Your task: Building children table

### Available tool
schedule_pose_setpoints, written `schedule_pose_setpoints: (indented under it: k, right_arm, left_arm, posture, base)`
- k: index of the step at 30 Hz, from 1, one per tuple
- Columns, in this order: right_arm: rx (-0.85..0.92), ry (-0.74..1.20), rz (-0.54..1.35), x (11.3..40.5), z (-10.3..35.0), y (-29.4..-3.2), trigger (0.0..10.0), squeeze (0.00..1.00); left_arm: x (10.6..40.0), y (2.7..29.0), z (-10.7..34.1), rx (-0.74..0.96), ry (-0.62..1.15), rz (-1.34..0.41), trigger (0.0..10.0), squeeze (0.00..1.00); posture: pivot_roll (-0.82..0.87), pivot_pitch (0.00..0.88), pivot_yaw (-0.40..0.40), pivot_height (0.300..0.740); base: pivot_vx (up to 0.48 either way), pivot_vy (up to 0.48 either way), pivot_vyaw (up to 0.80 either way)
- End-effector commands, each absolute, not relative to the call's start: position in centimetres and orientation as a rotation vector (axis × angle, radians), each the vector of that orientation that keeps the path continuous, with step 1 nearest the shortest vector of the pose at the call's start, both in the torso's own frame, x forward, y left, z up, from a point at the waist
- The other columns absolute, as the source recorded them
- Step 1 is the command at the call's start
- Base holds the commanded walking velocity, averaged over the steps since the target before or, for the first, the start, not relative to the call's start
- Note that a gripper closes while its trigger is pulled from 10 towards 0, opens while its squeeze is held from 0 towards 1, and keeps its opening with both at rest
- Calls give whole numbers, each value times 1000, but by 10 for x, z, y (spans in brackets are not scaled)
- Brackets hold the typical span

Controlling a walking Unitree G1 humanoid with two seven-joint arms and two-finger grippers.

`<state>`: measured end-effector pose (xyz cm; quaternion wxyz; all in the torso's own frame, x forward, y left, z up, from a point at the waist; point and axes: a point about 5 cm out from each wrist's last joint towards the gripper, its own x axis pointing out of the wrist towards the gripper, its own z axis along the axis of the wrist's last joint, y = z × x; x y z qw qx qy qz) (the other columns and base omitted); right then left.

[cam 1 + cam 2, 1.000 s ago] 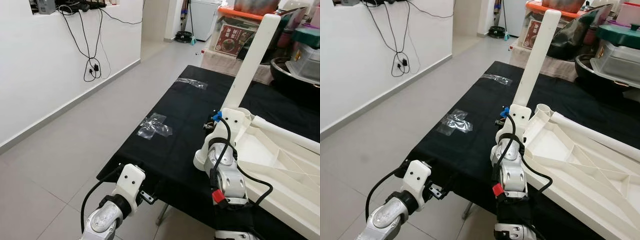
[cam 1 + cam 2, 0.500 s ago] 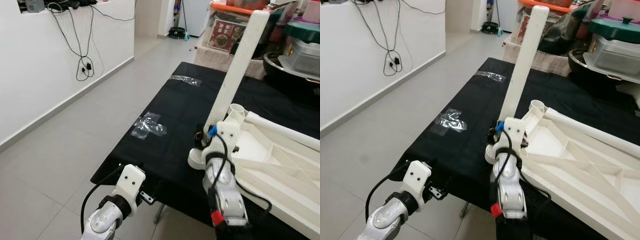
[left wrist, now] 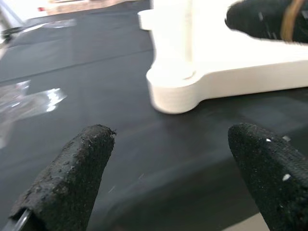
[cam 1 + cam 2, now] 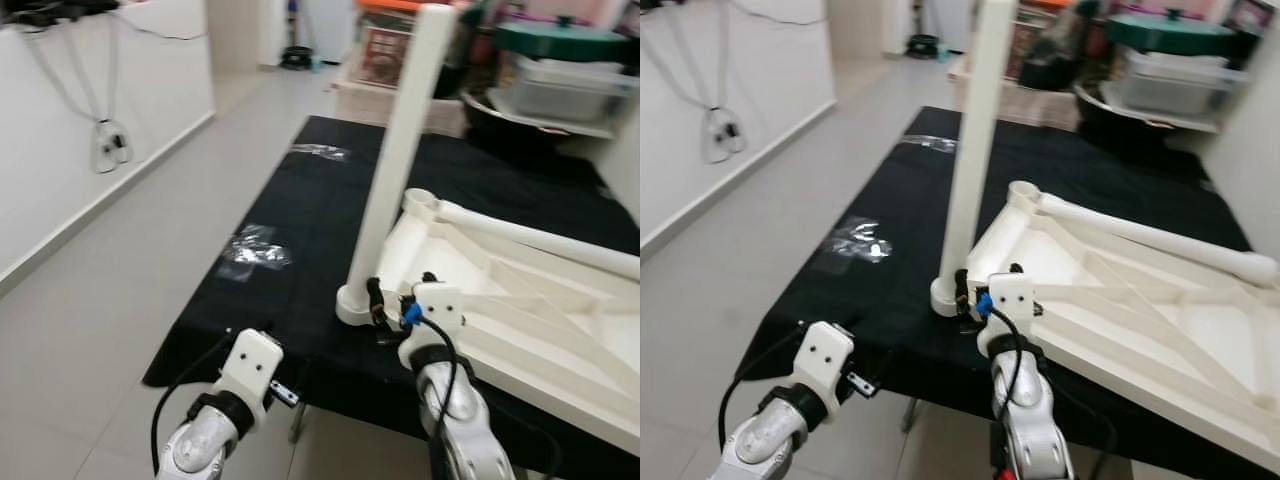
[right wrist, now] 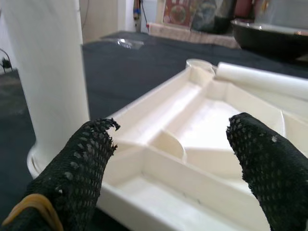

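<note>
Since a second ago: right claw (image 4: 385, 318) has backed off the upright table leg (image 4: 400, 150); it was up against the leg's base, now it sits at the near corner of the tabletop. Camera has also swung, so most of the scene shift is the head, not the parts.

State now:
- White children's tabletop (image 4: 520, 310) lies upside down on the black-covered desk (image 4: 300, 220), ribs facing up, right half of the desk.
- One leg stands vertical in the near-left corner socket, flared base (image 3: 174, 91) on the cloth.
- A second leg (image 4: 540, 235) lies flat along the tabletop's far edge, long axis running left to right, one end near the far-left corner socket (image 4: 420, 203).
- Right claw: released, fingers (image 5: 79, 166) spread wide, nothing between them, aimed across the tabletop's underside; the upright leg is just to its left.
- Left claw (image 3: 168, 159): also spread and empty, low at the desk's near edge, pointing at the leg base, clear gap to it.
- Clear tape patches (image 4: 252, 250) on the cloth, left of the parts.

Key relation: the loose leg lies beyond the right claw, far side of the tabletop. Right arm is clearly nearer; I'd judge it should take that leg next.
</note>
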<state>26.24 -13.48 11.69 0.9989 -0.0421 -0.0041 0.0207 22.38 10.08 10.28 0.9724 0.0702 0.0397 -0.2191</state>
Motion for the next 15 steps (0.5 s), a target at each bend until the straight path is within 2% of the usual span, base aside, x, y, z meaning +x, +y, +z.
schedule_pose_setpoints:
  k: [1,4,5,9,15]
  right_arm:
    - [-93,-21,81,260,119,-130,10000,0]
    - [-90,-12,136,257,118,-125,10000,0]
    - [-126,-29,236,250,119,-114,10000,0]
    - [-160,-35,333,244,118,-103,10000,0]
    - [-178,-78,359,243,125,-99,10000,0]
  left_arm:
    - [224,100,100,161,90,-447,10000,0]
    - [224,100,100,167,85,-447,10000,0]
    - [224,100,101,173,74,-449,10000,0]
    - [224,99,103,174,65,-449,10000,0]
    - [226,99,104,181,61,-451,10000,0]
  posture:
    - [82,0,-71,740]
    - [80,0,-69,740]
    - [71,0,-65,740]
    - [70,0,-62,740]
    - [58,0,-56,740]
  base:
    - [0,0,-781]
    - [0,0,-781]
    - [0,0,-781]
    - [0,0,-773]
    - [0,0,-769]
